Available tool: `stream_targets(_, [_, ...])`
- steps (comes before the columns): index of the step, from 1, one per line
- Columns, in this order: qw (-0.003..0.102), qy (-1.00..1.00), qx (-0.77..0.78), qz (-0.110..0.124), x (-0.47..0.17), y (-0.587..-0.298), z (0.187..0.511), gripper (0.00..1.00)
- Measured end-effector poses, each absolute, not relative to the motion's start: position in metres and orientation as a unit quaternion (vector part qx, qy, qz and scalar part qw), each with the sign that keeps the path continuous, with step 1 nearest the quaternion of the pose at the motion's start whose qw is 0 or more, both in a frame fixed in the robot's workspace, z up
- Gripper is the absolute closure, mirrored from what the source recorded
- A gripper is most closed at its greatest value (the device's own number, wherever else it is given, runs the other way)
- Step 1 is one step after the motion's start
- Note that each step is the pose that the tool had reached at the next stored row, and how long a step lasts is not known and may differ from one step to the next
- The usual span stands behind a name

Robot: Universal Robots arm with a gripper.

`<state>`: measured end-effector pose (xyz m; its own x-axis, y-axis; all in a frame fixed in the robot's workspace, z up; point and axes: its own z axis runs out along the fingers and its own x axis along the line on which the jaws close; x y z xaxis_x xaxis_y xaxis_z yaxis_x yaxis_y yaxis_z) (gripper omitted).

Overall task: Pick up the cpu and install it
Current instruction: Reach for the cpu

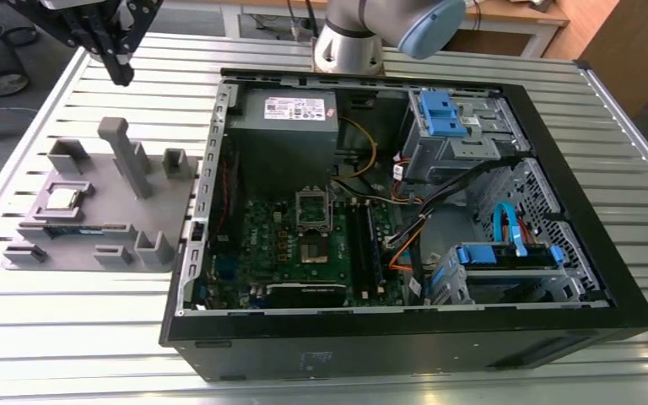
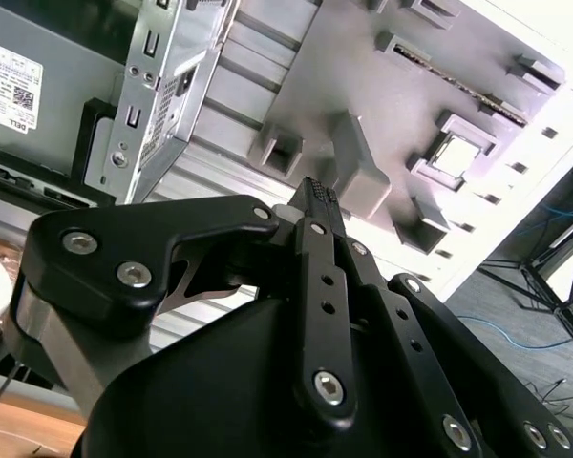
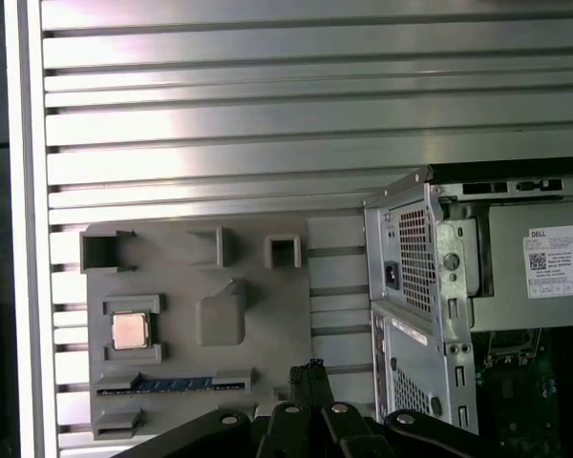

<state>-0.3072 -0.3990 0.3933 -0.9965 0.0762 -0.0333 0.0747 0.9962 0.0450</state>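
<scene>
Gripper (image 1: 122,78) hangs over the slatted metal table (image 1: 77,337) at the far end of the exterior view's left, above the far edge of the grey holder block (image 1: 172,211), fingers clenched together on nothing; in both wrist views the black fingertips meet in one ridged tip (image 2: 317,191) (image 3: 311,366). The cpu (image 1: 63,198) sits flat in a square pocket of the holder block, silvery top up, on the exterior view's left side of the block, well apart from the gripper, not touched; it also shows in both wrist views (image 2: 456,156) (image 3: 130,330). A long narrow memory stick (image 1: 77,229) lies in a slot of the same block just on the near side of the cpu. A tall grey post stands up from the block between the cpu and the computer case (image 1: 414,342). The case lies on its side, open, on the exterior view's right of the block, just beside it. Inside: green motherboard (image 1: 290,249) with a square socket frame (image 1: 311,207), grey power supply box (image 1: 290,110) with white label at the far end, blue drive brackets (image 1: 442,114) on the exterior view's right. Arm base (image 1: 353,42) stands beyond the case's far wall
</scene>
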Motion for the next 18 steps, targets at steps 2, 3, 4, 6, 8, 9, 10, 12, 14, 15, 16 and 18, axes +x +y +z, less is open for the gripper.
stream_targets(2, [0.018,0.999,0.038,0.022,-0.312,-0.399,0.393,0.89])
stream_targets(3, [0.018,0.999,0.038,0.022,-0.314,-0.399,0.393,0.89])
stream_targets(4, [0.018,0.999,0.038,0.022,-0.316,-0.399,0.393,0.89])
stream_targets(6, [0.018,0.999,0.038,0.022,-0.320,-0.399,0.393,0.89])
stream_targets(8, [0.018,0.999,0.038,0.022,-0.325,-0.399,0.393,0.89])
stream_targets(9, [0.018,0.999,0.038,0.022,-0.327,-0.399,0.393,0.89])
stream_targets(10, [0.018,0.999,0.038,0.022,-0.329,-0.399,0.393,0.89])
stream_targets(12, [0.019,0.999,0.038,0.022,-0.333,-0.399,0.393,0.89])
stream_targets(14, [0.019,0.999,0.038,0.022,-0.338,-0.399,0.393,0.89])
stream_targets(15, [0.019,0.999,0.038,0.022,-0.340,-0.399,0.393,0.89])
stream_targets(16, [0.019,0.999,0.038,0.022,-0.342,-0.399,0.393,0.89])
stream_targets(18, [0.019,0.999,0.038,0.022,-0.347,-0.399,0.393,0.89])
